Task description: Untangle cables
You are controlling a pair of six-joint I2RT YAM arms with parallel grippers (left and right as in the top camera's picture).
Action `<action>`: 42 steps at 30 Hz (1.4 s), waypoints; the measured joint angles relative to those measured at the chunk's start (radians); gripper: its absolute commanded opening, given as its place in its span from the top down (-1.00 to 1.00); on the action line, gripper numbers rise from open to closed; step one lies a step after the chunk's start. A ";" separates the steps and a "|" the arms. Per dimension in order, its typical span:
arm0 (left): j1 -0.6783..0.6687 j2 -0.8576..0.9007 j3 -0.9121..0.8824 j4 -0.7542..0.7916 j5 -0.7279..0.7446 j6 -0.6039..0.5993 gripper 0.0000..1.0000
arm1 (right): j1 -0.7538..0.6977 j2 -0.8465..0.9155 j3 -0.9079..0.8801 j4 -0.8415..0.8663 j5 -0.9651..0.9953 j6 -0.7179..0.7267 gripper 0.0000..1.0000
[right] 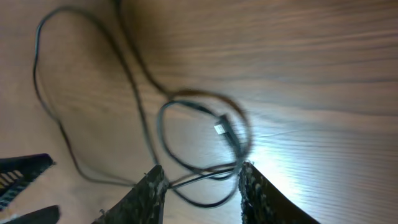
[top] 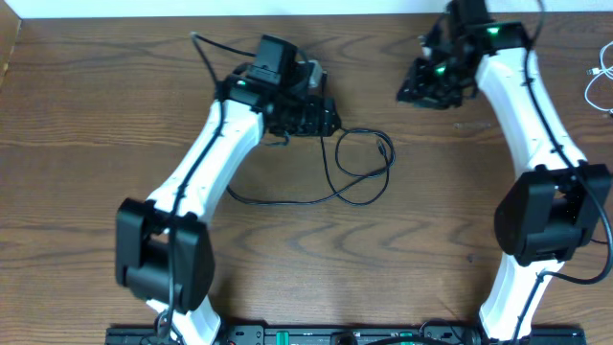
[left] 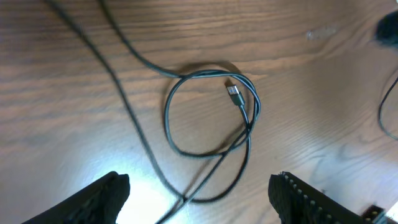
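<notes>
The black cable (left: 166, 115) is lying loose on the wooden counter (top: 86, 105) between the two arms, curling into one loop with its small plug (left: 233, 93) resting inside it, while a white cable (top: 601, 69) is sitting well apart at the far right edge. The left pincer (left: 199, 196) is hovering near the loop with its jaws spread wide, gripping nothing. The right pincer (right: 200, 186) is hanging off to the loop's other side, its jaws parted and empty too.
</notes>
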 measured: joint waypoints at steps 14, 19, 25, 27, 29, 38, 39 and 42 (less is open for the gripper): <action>-0.102 0.231 0.000 0.180 -0.109 0.164 -0.36 | -0.038 0.000 0.000 -0.026 0.048 -0.044 0.20; -0.110 0.249 0.000 0.225 -0.179 0.179 -0.25 | -0.037 0.000 0.000 -0.030 0.056 -0.051 0.20; -0.112 0.285 0.000 0.264 -0.225 0.193 -0.19 | -0.037 0.000 0.000 -0.031 0.061 -0.056 0.20; -0.115 0.305 0.000 0.267 -0.232 0.193 -0.19 | -0.037 0.000 0.000 -0.031 0.062 -0.059 0.19; -0.120 0.312 0.000 0.273 -0.238 0.195 -0.18 | -0.037 0.000 0.000 -0.031 0.062 -0.059 0.17; -0.147 0.317 0.000 0.281 -0.257 0.197 0.03 | -0.037 0.000 0.000 -0.031 0.062 -0.066 0.15; -0.149 0.319 0.000 0.283 -0.262 0.196 0.10 | -0.037 0.000 0.000 -0.032 0.062 -0.066 0.15; -0.156 0.325 0.004 0.290 -0.293 0.195 0.32 | -0.037 0.000 0.000 -0.032 0.062 -0.066 0.15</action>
